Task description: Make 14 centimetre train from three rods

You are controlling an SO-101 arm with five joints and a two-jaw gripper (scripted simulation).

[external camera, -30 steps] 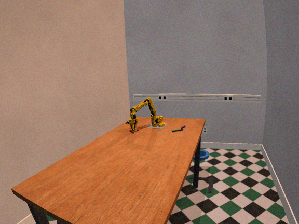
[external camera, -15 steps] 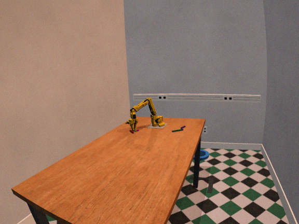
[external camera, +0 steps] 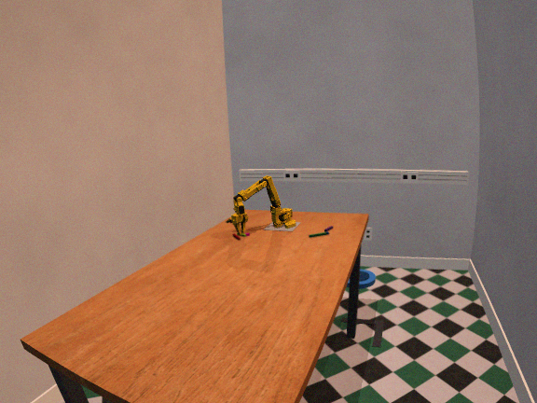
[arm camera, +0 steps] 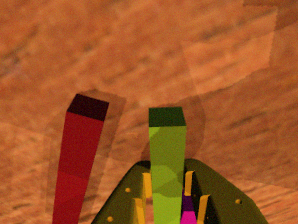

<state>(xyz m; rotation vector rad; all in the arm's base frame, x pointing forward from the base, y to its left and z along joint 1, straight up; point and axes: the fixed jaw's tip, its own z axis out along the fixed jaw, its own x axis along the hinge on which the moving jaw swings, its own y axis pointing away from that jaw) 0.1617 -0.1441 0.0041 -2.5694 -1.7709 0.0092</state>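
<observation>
In the wrist view my gripper (arm camera: 168, 205) is shut on a lime rod (arm camera: 166, 165) that points away from me, low over the table. A red rod (arm camera: 77, 165) lies flat just to its left, apart from it. A magenta rod (arm camera: 189, 216) shows partly behind the lime rod, between the fingers' bases. In the exterior view the gripper (external camera: 240, 229) is at the table's far left, with the red rod (external camera: 236, 237) and the magenta rod (external camera: 247, 234) beside it. A green rod (external camera: 319, 234) and a purple rod (external camera: 328, 229) lie near each other at an angle at the far right.
The arm's base (external camera: 282, 218) stands on a grey plate at the table's far end. The table's left edge runs close to the gripper. A blue ring (external camera: 363, 278) lies on the checkered floor to the right.
</observation>
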